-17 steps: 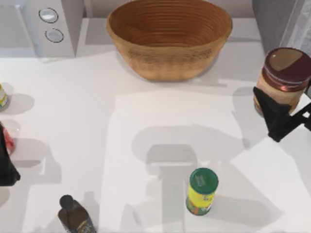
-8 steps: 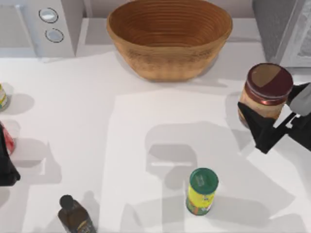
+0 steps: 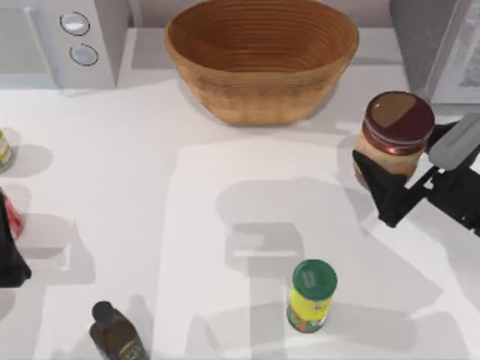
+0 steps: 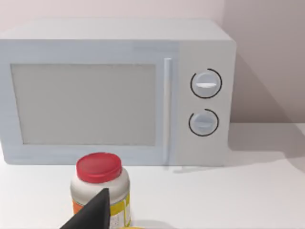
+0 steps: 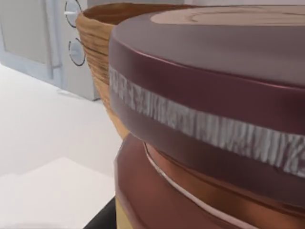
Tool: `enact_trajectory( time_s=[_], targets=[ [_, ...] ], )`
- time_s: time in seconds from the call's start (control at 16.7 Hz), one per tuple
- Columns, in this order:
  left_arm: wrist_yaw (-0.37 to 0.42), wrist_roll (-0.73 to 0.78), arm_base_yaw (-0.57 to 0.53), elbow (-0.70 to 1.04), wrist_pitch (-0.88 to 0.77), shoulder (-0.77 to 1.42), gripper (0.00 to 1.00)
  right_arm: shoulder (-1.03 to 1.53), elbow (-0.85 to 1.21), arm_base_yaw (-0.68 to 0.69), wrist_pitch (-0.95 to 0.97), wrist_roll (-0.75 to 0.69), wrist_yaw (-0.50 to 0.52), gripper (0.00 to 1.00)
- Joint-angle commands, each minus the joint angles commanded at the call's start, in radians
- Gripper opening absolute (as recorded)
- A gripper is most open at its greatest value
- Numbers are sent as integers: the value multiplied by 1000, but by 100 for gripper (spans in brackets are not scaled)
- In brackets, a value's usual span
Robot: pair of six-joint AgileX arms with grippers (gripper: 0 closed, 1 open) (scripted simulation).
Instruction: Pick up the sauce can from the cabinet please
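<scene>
1. Right gripper (image 3: 384,186) at the table's right side, dark fingers (image 3: 379,196) closed around the lower body of the sauce can (image 3: 393,133).
2. Sauce can upright between those fingers, maroon rim and brownish top above them, raised over the white table (image 3: 150,195); shadow cast on the surface just beside it.
3. Close up from the right wrist: sauce can (image 5: 214,119) with maroon bands directly ahead, woven basket (image 5: 97,52) and microwave (image 5: 43,43) beyond.
4. Woven basket (image 3: 261,56) well beyond the fingertips, toward the far edge.
5. Yellow container with green lid (image 3: 311,294) standing apart, nearer the front edge than the fingers.
6. Dark bottle (image 3: 116,334) at front left.
7. Left gripper (image 3: 9,262) parked at the left edge; cannot tell how far its fingers are parted.
8. From the left wrist: red-lidded jar (image 4: 100,188) just past a dark finger (image 4: 93,214), microwave (image 4: 114,90) behind.
</scene>
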Motion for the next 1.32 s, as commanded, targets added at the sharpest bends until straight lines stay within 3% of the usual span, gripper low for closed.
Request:
enact_trajectory(
  time_s=[0.3, 0.6, 1.32],
  targets=[
    [0, 0, 0, 0, 0, 0, 100, 112, 128, 70, -19, -3, 69, 0],
    [0, 0, 0, 0, 0, 0, 100, 122, 141, 77, -21, -3, 76, 0],
    [0, 0, 0, 0, 0, 0, 100, 122, 141, 77, -21, -3, 76, 90]
  ],
)
